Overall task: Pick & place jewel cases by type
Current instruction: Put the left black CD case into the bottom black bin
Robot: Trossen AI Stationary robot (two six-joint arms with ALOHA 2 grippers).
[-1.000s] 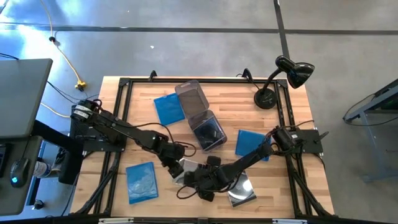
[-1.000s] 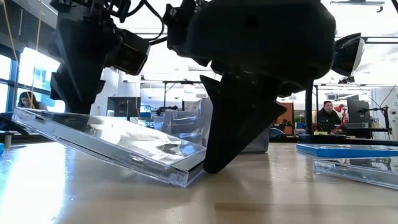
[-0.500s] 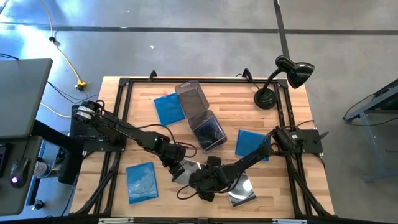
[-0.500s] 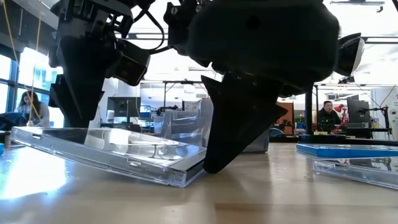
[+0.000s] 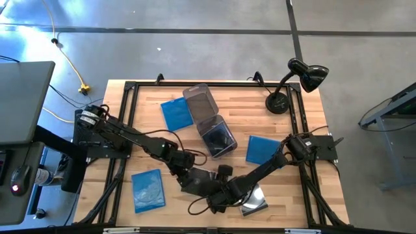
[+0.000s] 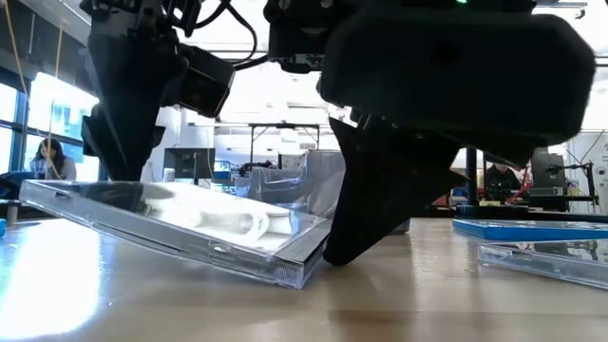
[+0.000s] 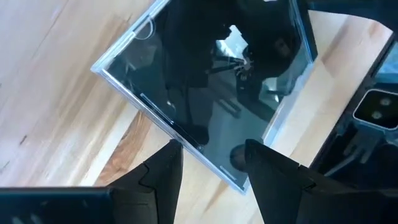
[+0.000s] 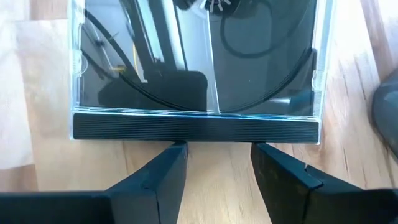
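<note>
A clear jewel case with a dark face (image 5: 201, 177) lies tilted between my two grippers near the table's front middle. Its black ribbed spine (image 6: 302, 271) rests on the wood and its opposite end (image 6: 43, 193) is raised. My left gripper (image 5: 184, 175) stands open at the raised end. My right gripper (image 5: 218, 188) stands open at the spine. Three blue jewel cases (image 5: 175, 112), (image 5: 262, 149), (image 5: 146, 190) lie flat, and a silver-faced one (image 5: 255, 201) lies beside the right arm. My left gripper slants down from the table's left, its two open fingers (image 7: 166, 168) at the case's raised edge (image 7: 186, 138). Whether they reach under that edge or only lean on it, I cannot tell. My right gripper slants down from the right. Both fingertips (image 8: 174, 155) butt against the ribbed spine (image 8: 196, 129), spaced along it. The spine sits on the table.
Two smoky-grey tubs (image 5: 199, 101), (image 5: 218, 136) stand behind the grippers, the nearer holding something dark. A black desk lamp (image 5: 292, 84) stands at the far right corner. A black frame (image 5: 130, 97) runs around the tabletop.
My right gripper has turned a little and shifted slightly toward the table's right. The case's spine end has slid that way along the wood. The raised end dipped lower, then came partway back up. Neither gripper has opened or shut.
</note>
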